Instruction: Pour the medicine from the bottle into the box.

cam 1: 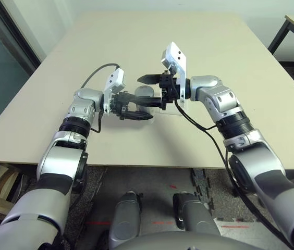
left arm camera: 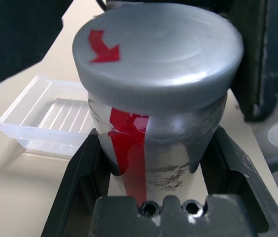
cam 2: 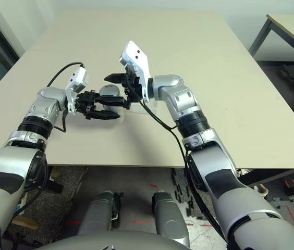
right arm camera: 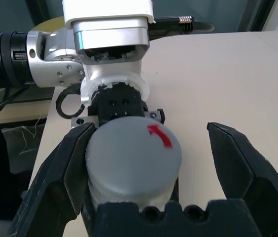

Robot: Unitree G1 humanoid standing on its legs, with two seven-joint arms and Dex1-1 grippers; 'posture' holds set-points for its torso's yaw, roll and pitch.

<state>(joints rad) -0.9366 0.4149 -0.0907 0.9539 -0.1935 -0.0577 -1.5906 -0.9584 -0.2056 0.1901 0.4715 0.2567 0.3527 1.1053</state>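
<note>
From the head camera, you see both arms meeting over the beige table [cam 1: 230,47]: your left gripper [cam 1: 134,107] is clamped on the silver-grey bottle [cam 1: 146,94], held above the tabletop, while your right gripper [cam 1: 155,86] reaches in from the opposite side with its fingers spread wide, one above the bottle and one below. The clear plastic box [cam 2: 136,108] sits on the table just under and behind the two grippers, largely hidden by them. Your left wrist camera shows the bottle [left arm camera: 154,133] close up — a red stripe down its side, the grey cap [left arm camera: 158,54] with a red arrow on, black fingers [left arm camera: 77,182] pressed to both flanks — and the box [left arm camera: 45,118] lying on the table beyond it. Your right wrist camera looks onto the cap's [right arm camera: 134,148] top, with the right fingers [right arm camera: 242,168] standing apart either side — one close against the cap, the other well clear.
</note>
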